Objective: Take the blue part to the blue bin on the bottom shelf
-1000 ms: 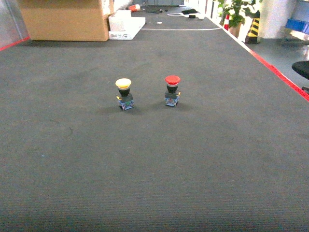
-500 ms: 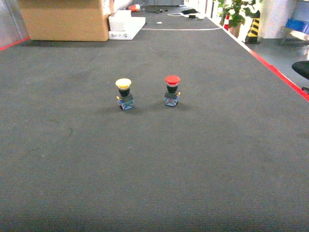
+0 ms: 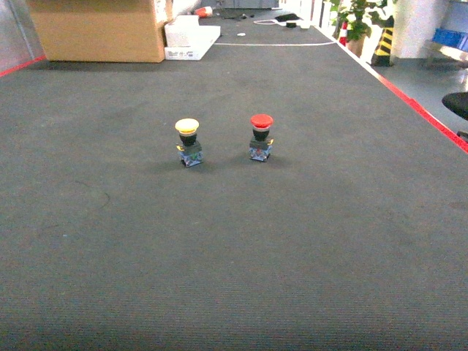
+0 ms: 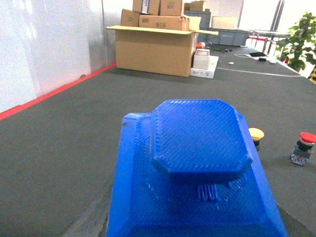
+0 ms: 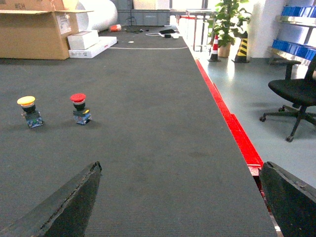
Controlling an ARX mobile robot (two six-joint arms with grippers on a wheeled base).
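Observation:
The blue part [image 4: 197, 168], a ribbed plastic block with an octagonal raised top, fills the lower left wrist view and hangs above the dark carpet. It is carried by my left gripper, whose fingers are hidden beneath it. My right gripper [image 5: 180, 170] is open, with its dark fingers [image 5: 74, 197] spread wide over bare carpet and nothing between them. Neither gripper shows in the head view. Far off at the right stands a metal rack with blue bins [image 5: 294, 48]. Its bottom shelf is in view.
A yellow push button [image 3: 187, 142] and a red push button [image 3: 261, 137] stand on the carpet ahead. A cardboard box [image 3: 99, 29] sits at the back left. A red floor strip [image 5: 232, 123] borders the carpet on the right, with an office chair [image 5: 296, 94] beyond.

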